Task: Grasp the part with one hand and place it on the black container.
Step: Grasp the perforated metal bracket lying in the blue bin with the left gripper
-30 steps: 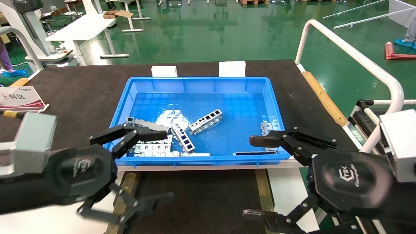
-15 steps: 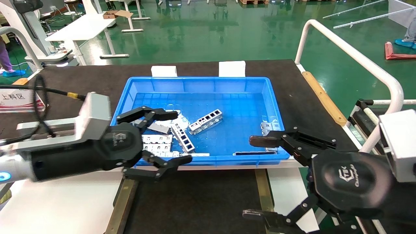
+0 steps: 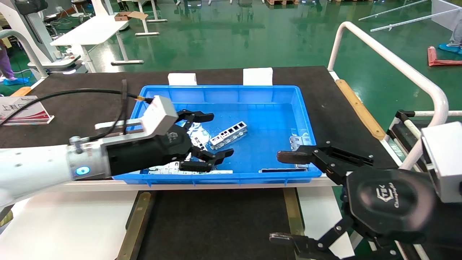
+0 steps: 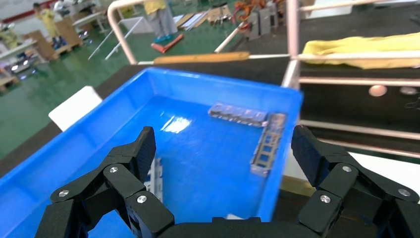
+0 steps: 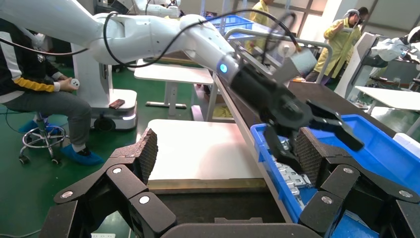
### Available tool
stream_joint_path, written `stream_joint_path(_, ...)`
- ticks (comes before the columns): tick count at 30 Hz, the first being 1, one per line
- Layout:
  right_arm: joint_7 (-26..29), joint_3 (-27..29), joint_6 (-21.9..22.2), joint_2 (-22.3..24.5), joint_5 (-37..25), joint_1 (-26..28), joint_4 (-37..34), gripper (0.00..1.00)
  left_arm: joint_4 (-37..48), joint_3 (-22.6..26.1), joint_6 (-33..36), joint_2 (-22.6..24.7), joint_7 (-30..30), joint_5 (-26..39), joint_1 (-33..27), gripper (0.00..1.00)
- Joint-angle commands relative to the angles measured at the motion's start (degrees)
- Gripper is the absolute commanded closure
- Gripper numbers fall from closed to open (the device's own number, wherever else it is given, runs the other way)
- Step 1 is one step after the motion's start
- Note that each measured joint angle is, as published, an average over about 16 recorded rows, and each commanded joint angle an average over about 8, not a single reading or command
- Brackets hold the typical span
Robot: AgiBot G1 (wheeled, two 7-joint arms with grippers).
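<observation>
The part, a silver ladder-like strip with rectangular cut-outs, lies slanted on the floor of the blue bin. My left gripper hangs open above the bin, touching nothing. In the left wrist view the left gripper spans bare blue floor. The black container, a matte panel between two brass strips, lies in front of the bin. My right gripper stays open and empty at the front right, over the container's right edge.
More silver pieces lie in the bin: flat perforated plates at the front left, another ladder strip and a bracket by the right wall. White boards flank the container. A white rail runs along the right.
My left arm swung from the front left down and over the bin, its open gripper now above and short of the slanted strip. The right arm has not moved.
</observation>
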Motion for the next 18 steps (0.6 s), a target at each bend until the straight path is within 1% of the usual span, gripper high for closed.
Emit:
stream_joint_path(1,0.0,0.0,0.0,0.0,0.0,0.0,0.0,0.00,2.8,0.6,-1.1,1.7,0.7,1.1,-1.1,0.00)
stream_joint_path(8,0.0,0.0,0.0,0.0,0.0,0.0,0.0,0.00,14.0,1.7,-6.0,8.0,2.4,3.7,-5.4,0.00)
stream_joint_path(18,0.0,0.0,0.0,0.0,0.0,0.0,0.0,0.00,30.1,1.8,-14.9,16.8,9.1,5.5,-10.0,0.00)
